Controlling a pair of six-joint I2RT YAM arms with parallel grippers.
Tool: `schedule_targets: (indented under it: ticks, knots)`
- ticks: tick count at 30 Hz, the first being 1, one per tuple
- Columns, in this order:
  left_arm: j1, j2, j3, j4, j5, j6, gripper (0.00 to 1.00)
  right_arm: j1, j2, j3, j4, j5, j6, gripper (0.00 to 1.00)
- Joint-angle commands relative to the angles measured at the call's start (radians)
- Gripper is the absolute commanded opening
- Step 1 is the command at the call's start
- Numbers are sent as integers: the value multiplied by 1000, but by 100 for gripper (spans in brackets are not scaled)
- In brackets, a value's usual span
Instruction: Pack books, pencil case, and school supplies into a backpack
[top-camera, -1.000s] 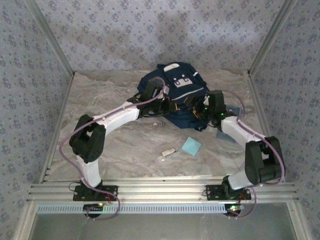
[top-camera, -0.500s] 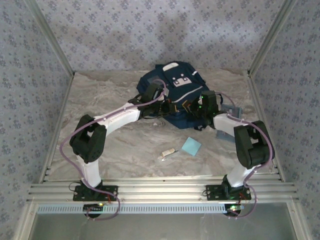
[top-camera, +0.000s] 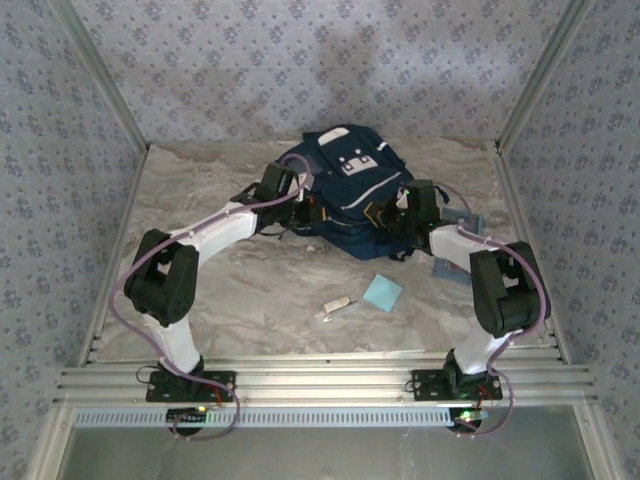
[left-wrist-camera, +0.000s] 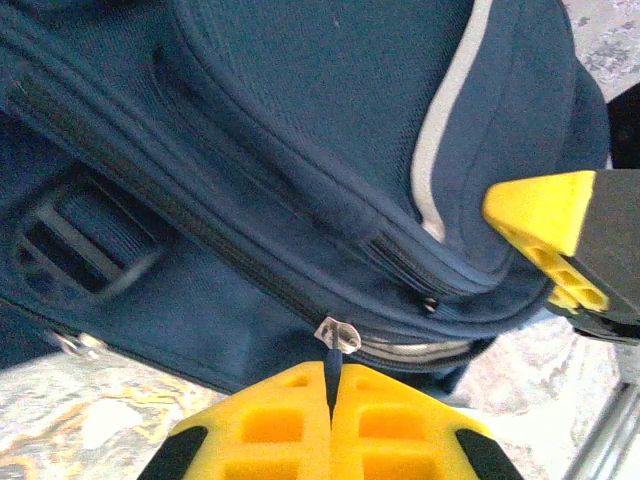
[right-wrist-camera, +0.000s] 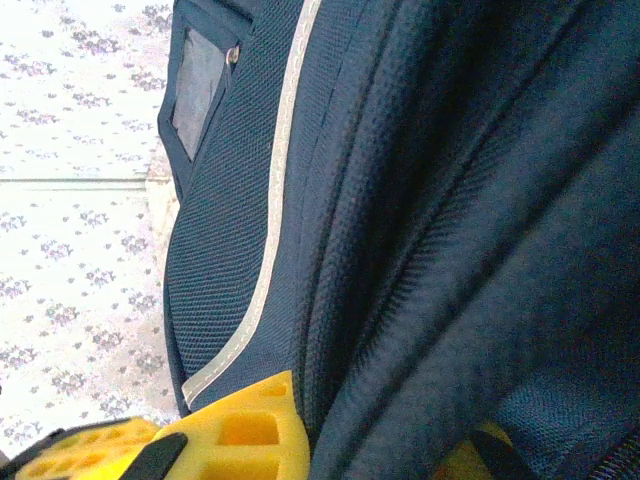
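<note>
Backpack (top-camera: 350, 185) held from both sides.
From above, it lies far-centre on the worktop (top-camera: 250, 290), with the blue pad (top-camera: 382, 292) and white stick (top-camera: 335, 308) nearer you. Left wrist: your left fingers (left-wrist-camera: 270, 425) pinch its zipper pull (left-wrist-camera: 338, 335). Right wrist: your right fingers (right-wrist-camera: 240, 430) clamp its fabric.

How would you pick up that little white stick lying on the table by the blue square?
Probably from straight above, pinching the small slim white stick across its narrow width at mid-length. It lies flat on the marble-patterned table, so only its long sides offer a hold.
</note>
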Motion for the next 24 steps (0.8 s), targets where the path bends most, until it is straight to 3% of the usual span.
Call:
schedule_targets:
  ticks: [1,6,10,12,13,14,15,17,24]
  knots:
    - [78,-32,8,-46,-116,67,0,-24,-31,57,-52,-3,-88,0]
    - [122,56,80,-45,-230,104,0,-17,-52,57,-109,-1,-123,0]
    - [175,96,100,-55,-178,78,1,-22,-58,73,-141,-6,-153,0]
    - [176,87,96,-63,-161,78,10,-19,-46,105,-171,-13,-181,4]
    - [173,77,91,-68,-156,78,18,-17,-41,124,-193,-13,-200,24]
    - [172,66,84,-76,-155,78,27,-16,-35,142,-216,-8,-217,54]
    - [170,53,75,-82,-156,76,34,-15,-33,155,-230,-6,-237,99]
    - [171,27,52,-88,-176,77,41,-17,-45,167,-260,14,-276,100]
    - [211,-6,31,-147,-232,89,49,-20,-210,169,-466,226,-456,100]
